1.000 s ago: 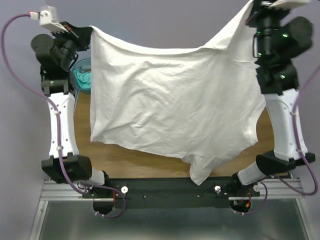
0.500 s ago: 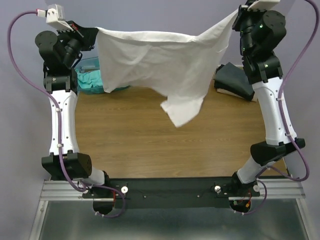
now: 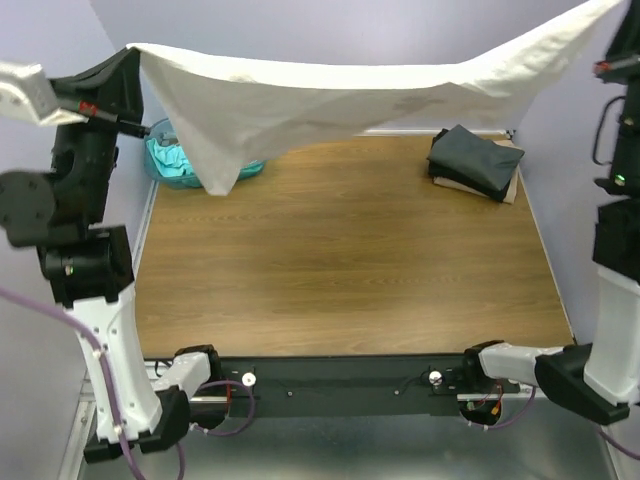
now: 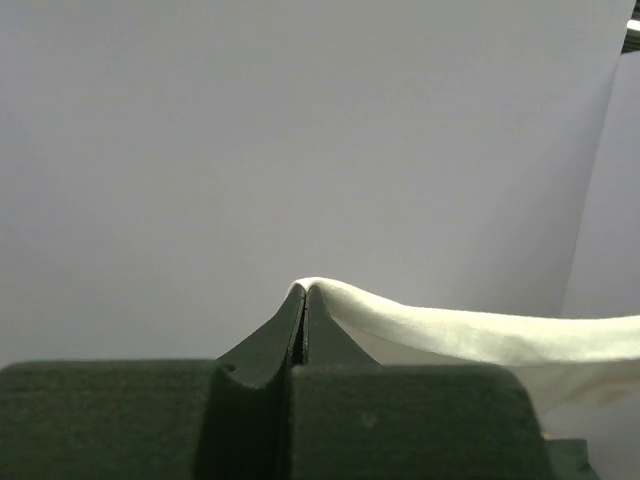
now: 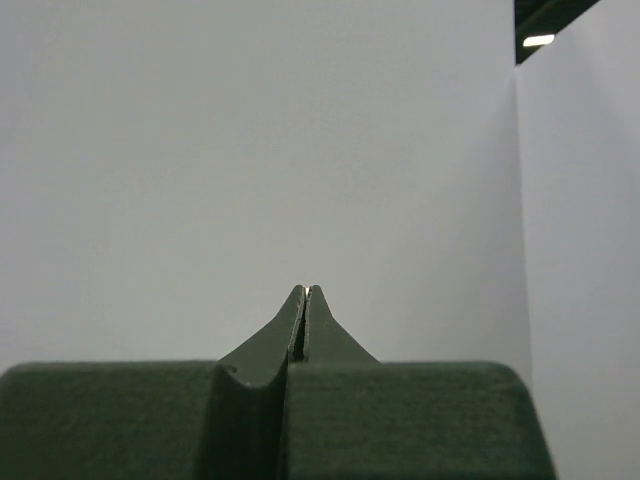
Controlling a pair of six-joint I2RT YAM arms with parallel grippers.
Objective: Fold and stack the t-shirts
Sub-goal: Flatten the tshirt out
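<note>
A white t-shirt is stretched in the air across the far side of the table, with a loose fold hanging down at its left. My left gripper is shut on its left corner. In the left wrist view the gripper pinches the cloth, which trails off to the right. The shirt's right corner rises to the top right corner of the overhead view, beside my right arm. My right gripper is shut, with a thin white sliver between its tips. Dark folded t-shirts lie stacked at the far right.
A translucent teal tub stands at the far left, partly behind the hanging fold, with teal cloth inside. The dark stack rests on a brown sheet. The wooden table spreads below the raised shirt. Both wrist cameras face a plain wall.
Both arms have lifted and spread apart. The white shirt, which hung low over the table, has swung up and back and is now stretched high, uncovering the table and the dark stack.
</note>
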